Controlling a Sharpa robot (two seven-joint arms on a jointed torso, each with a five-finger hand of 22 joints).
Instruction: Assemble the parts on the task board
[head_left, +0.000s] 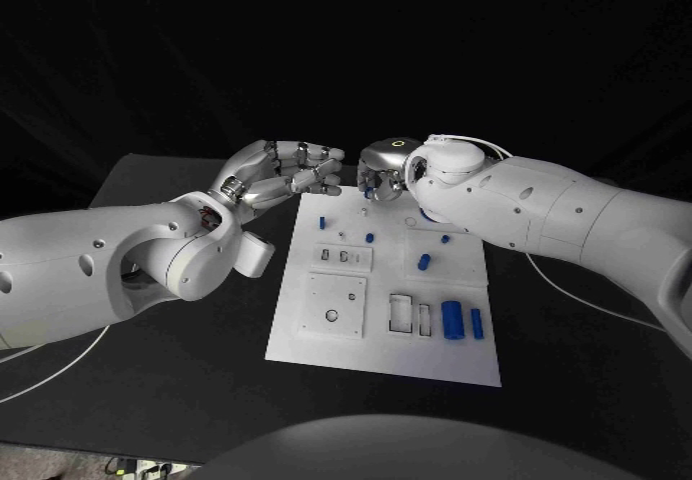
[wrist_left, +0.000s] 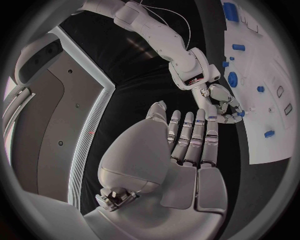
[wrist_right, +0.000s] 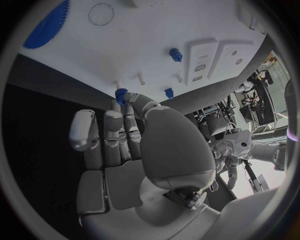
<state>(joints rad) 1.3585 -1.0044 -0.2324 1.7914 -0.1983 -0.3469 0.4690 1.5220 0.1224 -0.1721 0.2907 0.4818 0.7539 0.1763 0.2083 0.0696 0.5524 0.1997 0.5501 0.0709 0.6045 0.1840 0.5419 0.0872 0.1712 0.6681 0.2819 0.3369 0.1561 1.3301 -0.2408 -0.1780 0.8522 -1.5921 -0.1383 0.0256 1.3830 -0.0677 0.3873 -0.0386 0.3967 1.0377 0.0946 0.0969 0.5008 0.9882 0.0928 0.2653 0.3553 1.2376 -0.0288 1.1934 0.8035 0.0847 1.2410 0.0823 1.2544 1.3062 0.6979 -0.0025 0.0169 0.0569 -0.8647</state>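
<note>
Pinching a small blue gear (wrist_right: 120, 94) between its fingers (wrist_right: 128, 102), the right hand (head_left: 387, 170) hovers at the far edge of the task board (head_left: 346, 345). Beside that edge, the left hand (head_left: 283, 172) has its fingers extended, holding nothing.

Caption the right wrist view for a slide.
Right hand pinches a small blue gear at the far edge of the white task board, beside two bare pegs.
</note>
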